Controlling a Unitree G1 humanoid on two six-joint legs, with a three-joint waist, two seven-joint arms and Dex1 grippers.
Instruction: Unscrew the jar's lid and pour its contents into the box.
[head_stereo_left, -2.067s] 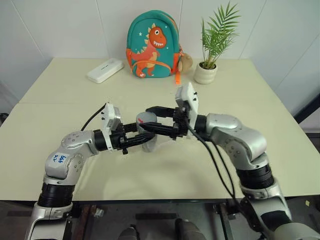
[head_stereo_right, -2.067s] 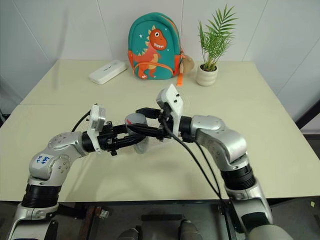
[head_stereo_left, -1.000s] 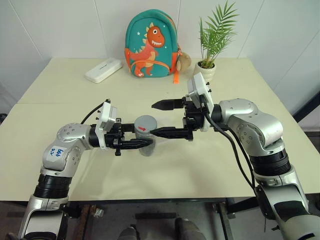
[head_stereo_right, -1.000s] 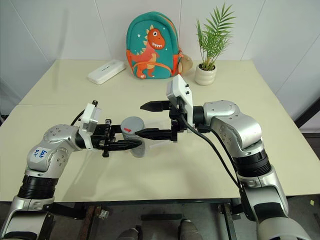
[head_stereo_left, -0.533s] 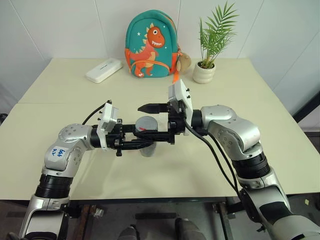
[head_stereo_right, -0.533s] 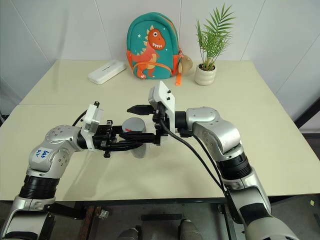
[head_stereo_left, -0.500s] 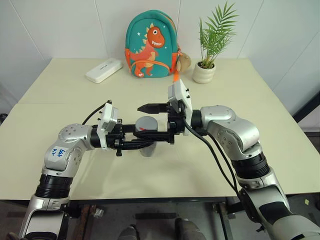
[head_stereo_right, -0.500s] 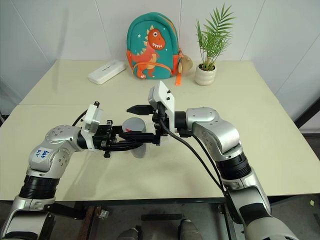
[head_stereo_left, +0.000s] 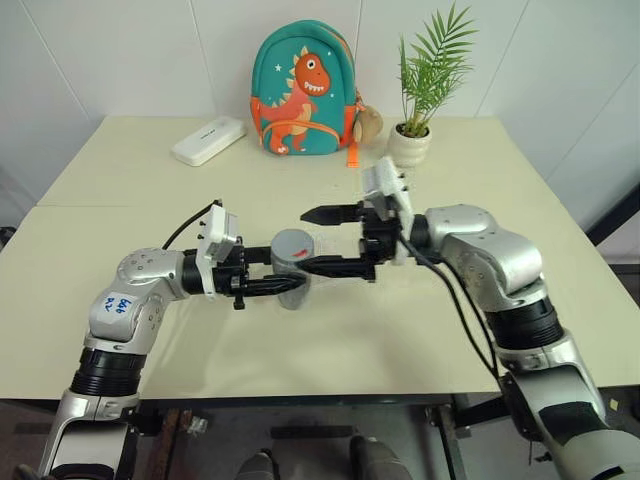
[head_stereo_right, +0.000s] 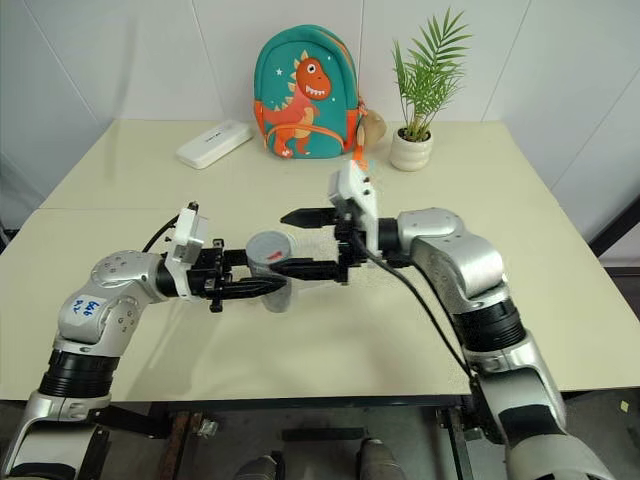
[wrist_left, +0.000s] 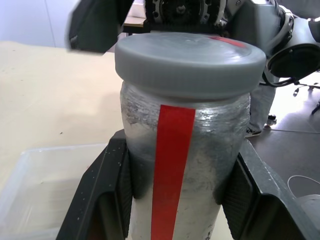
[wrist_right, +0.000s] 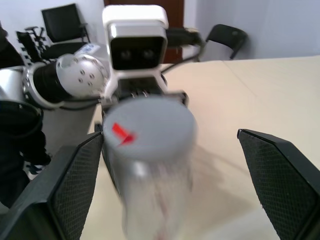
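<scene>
Currently: left gripper (head_stereo_left: 285, 285) clamped on jar (head_stereo_left: 291, 287), upright above bench (head_stereo_left: 330, 340). Lid (wrist_left: 189, 62) on, seated. Right gripper (head_stereo_left: 318, 240) spread wide, has backed off from lid since half-second ago, likely regrip between twists. Box (wrist_left: 35, 185) beside jar, awaiting pour.

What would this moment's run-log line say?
left gripper: shut on jar | lid: on | right gripper: open beside lid
</scene>
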